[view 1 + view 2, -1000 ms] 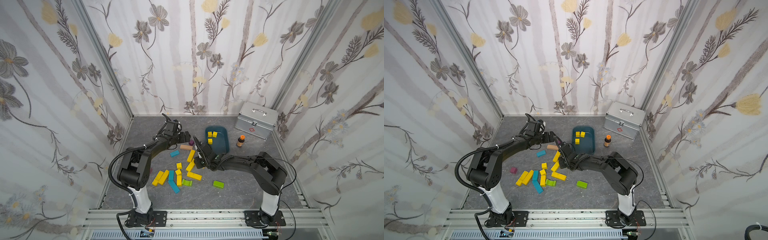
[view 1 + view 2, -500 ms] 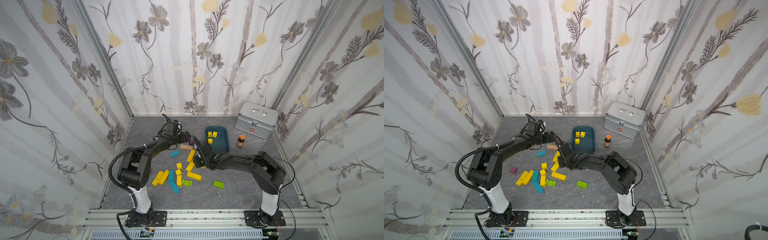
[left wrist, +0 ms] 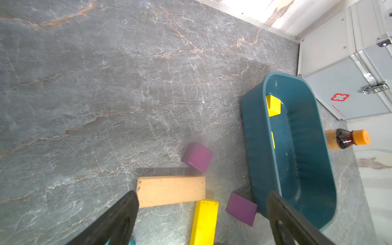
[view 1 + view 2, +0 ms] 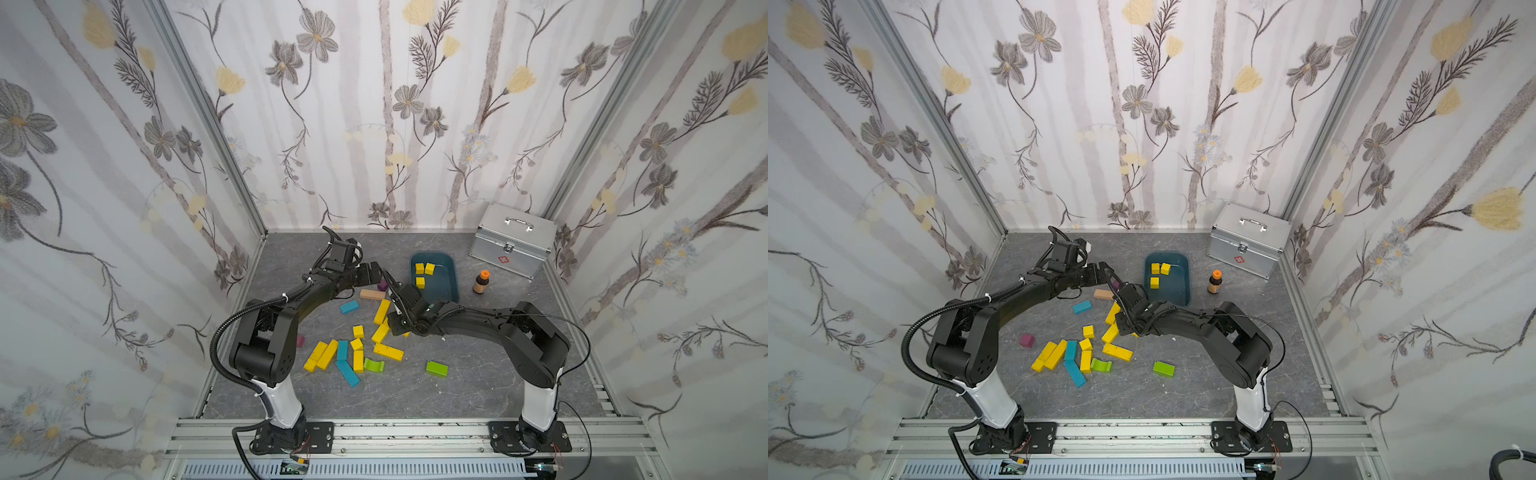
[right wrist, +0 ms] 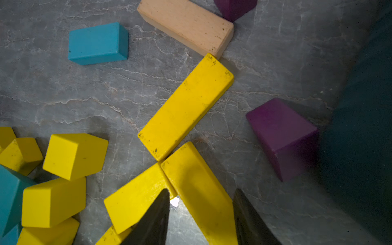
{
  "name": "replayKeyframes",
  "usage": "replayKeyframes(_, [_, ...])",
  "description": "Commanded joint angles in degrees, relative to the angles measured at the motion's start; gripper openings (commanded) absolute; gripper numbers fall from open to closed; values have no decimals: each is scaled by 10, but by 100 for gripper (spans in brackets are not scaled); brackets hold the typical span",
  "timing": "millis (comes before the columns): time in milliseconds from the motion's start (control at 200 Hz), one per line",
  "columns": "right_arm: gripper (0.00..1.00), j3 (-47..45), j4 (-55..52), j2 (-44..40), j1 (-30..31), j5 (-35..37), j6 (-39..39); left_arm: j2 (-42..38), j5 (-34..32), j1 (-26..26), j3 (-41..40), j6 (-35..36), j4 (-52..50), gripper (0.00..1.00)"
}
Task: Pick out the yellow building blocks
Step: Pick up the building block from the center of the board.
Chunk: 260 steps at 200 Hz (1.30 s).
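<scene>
Right wrist view: the yellow bar between my right fingers runs off the frame edge, so I can't tell whether they're pinching it. The teal bin is just a dark, cropped blur.

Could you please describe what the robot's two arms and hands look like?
Both arms are black jointed links on white base columns bolted to black plates. The left arm carries a thick ribbed black hose; the right arm a thin black wire. The left hand and right hand each end in two flat, tapering black fingers.
</scene>
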Motion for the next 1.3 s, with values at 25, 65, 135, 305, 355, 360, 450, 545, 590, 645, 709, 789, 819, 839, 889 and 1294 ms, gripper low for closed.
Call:
replayKeyframes(25, [50, 7, -17, 2, -2, 1, -23, -33, 23, 4, -25, -8, -68, 96])
replayKeyframes(65, [50, 6, -18, 2, -3, -1, -28, -47, 32, 4, -39, -4, -81, 96])
replayKeyframes(135, [50, 6, -22, 5, -6, -8, -38, -75, 38, 4, -64, -3, -108, 96])
replayKeyframes(305, [48, 0, -28, 7, -10, -2, -56, -161, 50, 4, -125, 13, -143, 96])
replayKeyframes(355, [48, -3, -27, 7, -11, -1, -61, -189, 50, 4, -142, 25, -146, 96])
replayKeyframes(360, [47, -3, -26, 7, -11, -1, -61, -193, 51, 4, -144, 26, -146, 96])
replayKeyframes(450, [46, -10, -22, 9, -11, -1, -67, -231, 77, 4, -166, 62, -148, 96])
replayKeyframes(545, [46, -14, -26, 14, -10, -4, -67, -253, 109, 4, -174, 109, -163, 95])
replayKeyframes(590, [46, -16, -28, 15, -10, -6, -66, -261, 108, 3, -176, 129, -175, 94])
replayKeyframes(645, [46, -18, -27, 14, -10, -7, -65, -273, 108, 1, -184, 149, -179, 94])
replayKeyframes(709, [46, -18, -29, 14, -10, -10, -65, -282, 102, -4, -199, 168, -171, 94])
replayKeyframes(789, [47, -16, -32, 15, -10, -16, -67, -304, 71, -14, -211, 176, -163, 94])
replayKeyframes(819, [47, -16, -32, 16, -9, -17, -68, -309, 64, -16, -214, 179, -161, 94])
replayKeyframes(839, [47, -16, -32, 16, -9, -19, -68, -313, 61, -17, -217, 182, -159, 94])
replayKeyframes(889, [48, -16, -34, 16, -9, -22, -69, -322, 56, -19, -222, 191, -156, 95])
replayKeyframes(1294, [49, -14, -39, 17, -9, -53, -78, -352, 28, -23, -230, 219, -144, 97])
